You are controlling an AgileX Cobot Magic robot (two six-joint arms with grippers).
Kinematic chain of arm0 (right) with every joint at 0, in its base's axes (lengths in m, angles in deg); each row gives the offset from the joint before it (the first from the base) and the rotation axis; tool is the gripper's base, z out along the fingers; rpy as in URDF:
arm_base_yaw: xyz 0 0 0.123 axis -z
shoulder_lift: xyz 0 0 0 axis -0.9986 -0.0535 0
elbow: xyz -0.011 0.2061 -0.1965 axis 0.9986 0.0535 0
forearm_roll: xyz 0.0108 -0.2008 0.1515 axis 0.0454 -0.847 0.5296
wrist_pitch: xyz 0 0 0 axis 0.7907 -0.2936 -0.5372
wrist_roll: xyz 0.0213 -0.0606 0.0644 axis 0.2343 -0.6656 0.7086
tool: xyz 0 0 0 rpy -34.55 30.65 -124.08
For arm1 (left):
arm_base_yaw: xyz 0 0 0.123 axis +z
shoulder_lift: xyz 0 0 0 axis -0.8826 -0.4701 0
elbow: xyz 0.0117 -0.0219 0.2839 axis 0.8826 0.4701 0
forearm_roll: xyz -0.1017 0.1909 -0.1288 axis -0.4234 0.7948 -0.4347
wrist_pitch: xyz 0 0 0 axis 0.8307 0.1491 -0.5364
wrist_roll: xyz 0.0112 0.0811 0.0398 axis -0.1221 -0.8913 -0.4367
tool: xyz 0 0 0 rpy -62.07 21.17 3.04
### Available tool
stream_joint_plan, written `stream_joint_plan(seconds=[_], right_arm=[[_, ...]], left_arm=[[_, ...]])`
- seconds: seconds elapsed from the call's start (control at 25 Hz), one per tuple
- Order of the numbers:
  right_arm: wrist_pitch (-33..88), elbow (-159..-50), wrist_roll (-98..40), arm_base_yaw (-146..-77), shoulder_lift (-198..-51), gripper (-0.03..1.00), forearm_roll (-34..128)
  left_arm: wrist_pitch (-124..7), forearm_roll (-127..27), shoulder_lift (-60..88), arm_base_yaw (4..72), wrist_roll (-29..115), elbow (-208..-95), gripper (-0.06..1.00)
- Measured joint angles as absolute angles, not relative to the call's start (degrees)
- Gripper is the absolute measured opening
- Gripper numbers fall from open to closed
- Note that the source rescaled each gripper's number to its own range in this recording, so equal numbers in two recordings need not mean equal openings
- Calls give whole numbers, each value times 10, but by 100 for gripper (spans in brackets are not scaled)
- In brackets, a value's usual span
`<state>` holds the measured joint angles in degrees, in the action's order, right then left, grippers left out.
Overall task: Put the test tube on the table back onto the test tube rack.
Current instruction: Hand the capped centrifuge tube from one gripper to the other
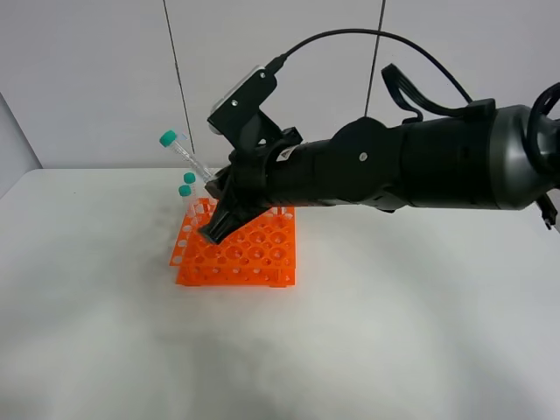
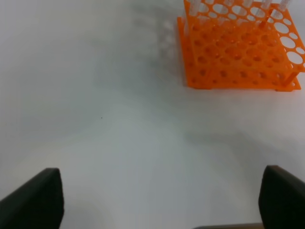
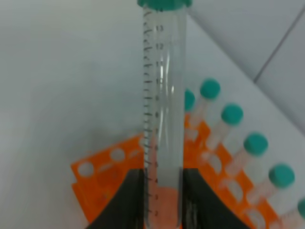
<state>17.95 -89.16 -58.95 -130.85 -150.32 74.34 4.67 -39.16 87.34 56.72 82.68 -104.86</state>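
My right gripper (image 1: 216, 223) reaches across the middle and hangs over the back left of the orange test tube rack (image 1: 249, 258). It is shut on the lower end of a clear test tube (image 1: 185, 159), whose teal cap points up and to the left. In the right wrist view the graduated test tube (image 3: 162, 105) runs up from between the two dark fingers (image 3: 125, 200), with the test tube rack (image 3: 107, 176) below. My left gripper (image 2: 157, 200) is open and empty over the bare white table (image 2: 119, 124), the test tube rack (image 2: 238, 52) ahead of it.
Several more teal-capped tubes (image 3: 232, 115) stand in a row along one edge of the rack; two of their caps (image 1: 188, 179) show at its back left corner. The right arm's thick black body (image 1: 420, 166) spans the scene above the table (image 1: 394, 332).
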Motion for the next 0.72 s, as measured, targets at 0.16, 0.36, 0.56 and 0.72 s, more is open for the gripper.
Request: stream_joint_plan(seconds=[0.16,0.36,0.56,0.72], right_arm=[[145,-892,-596,-1346,-1503,1,738],[118,-892,-569,-1382,-1503,1,738],[76,-892,-471,-1396,-1503,1,700],[66,-892,-352,-1401,-1503,1,609]], left_arm=[[47,-392,873,567,827,-1049,100],[47,-392,873,567,827,-1049,100],[47,-392,873,567,827,-1049,100],[47,-392,873,567,827,-1049,100]])
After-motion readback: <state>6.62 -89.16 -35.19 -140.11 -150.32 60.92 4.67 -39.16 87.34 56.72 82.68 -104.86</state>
